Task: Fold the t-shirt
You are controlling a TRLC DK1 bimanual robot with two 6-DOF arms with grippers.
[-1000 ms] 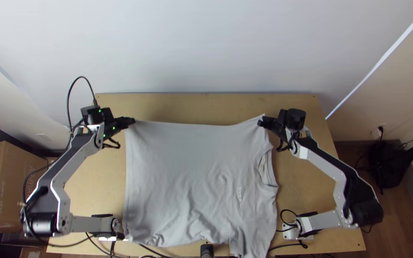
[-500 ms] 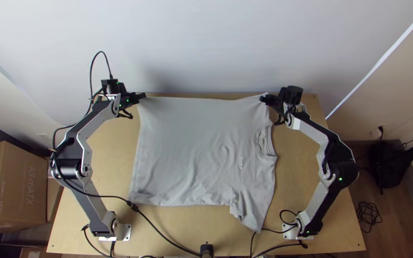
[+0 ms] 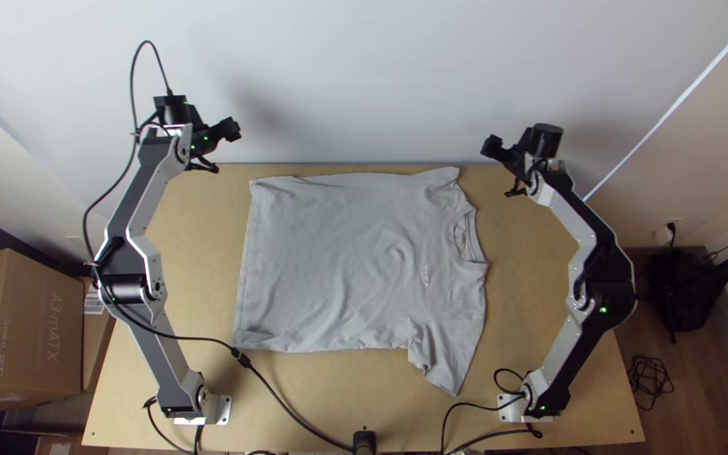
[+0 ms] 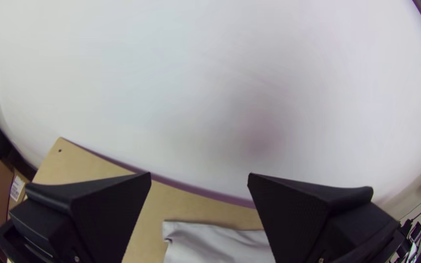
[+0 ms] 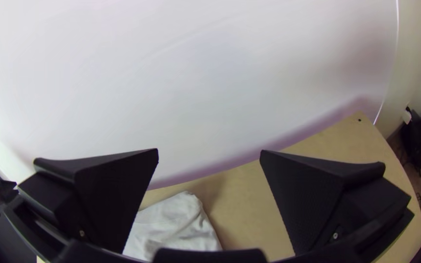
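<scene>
Pale wall (image 3: 364,76); left tool (image 3: 232,129), right tool (image 3: 491,147) wide open, off t-shirt (image 3: 339,261).

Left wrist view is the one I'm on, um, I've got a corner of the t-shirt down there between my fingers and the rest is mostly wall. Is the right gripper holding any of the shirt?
Observer: No. The right gripper is open, with no cloth gripped, past the shirt's far edge.
Operator: Okay, which way is the neck facing?
Observer: The neck opening is on the side toward the right arm.
Operator: And is it folded at all, or just spread out?
Observer: The t-shirt lies spread with some wrinkles, its far side folded under; the near sleeve points toward the near edge of the table.
</scene>
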